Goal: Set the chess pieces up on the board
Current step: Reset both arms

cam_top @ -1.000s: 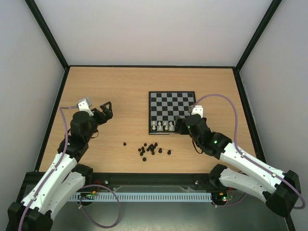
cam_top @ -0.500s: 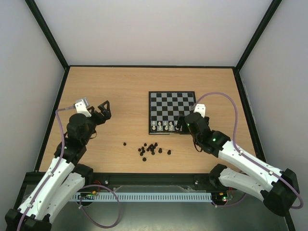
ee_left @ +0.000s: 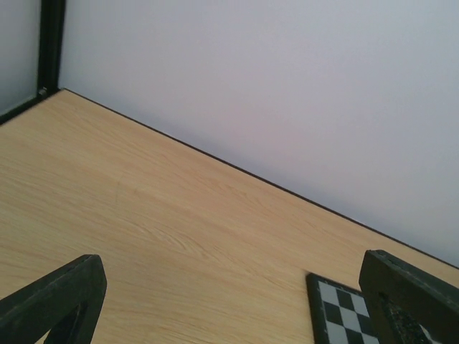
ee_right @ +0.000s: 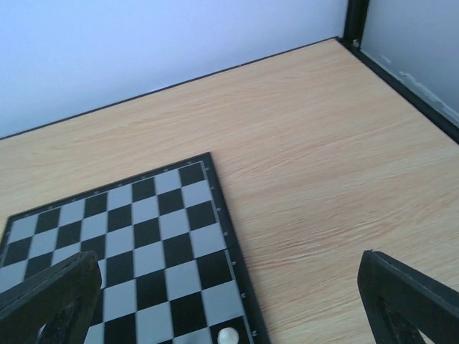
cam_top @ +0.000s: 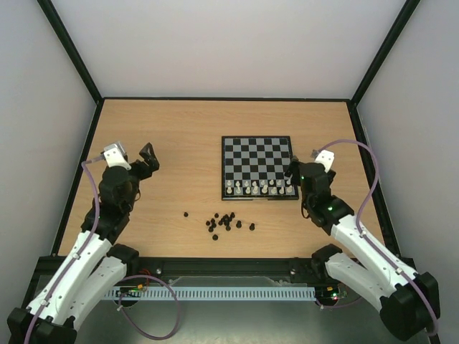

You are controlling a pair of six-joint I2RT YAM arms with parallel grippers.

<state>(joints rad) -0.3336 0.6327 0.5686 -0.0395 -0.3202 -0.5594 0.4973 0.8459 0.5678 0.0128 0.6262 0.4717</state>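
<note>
Both spread, empty: left gripper [cam_top: 149, 156], right gripper [cam_top: 292, 173] beside the chess pieces [cam_top: 247, 190].
I am high and clear of that mid-frame row.

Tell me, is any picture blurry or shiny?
Top external view: even, soft light, no glare, the black pieces tiny but crisp. Left wrist view: table grain sharp, the fingers of the left end effector dark and slightly soft. Right wrist view: board sharp, no shine.
</note>
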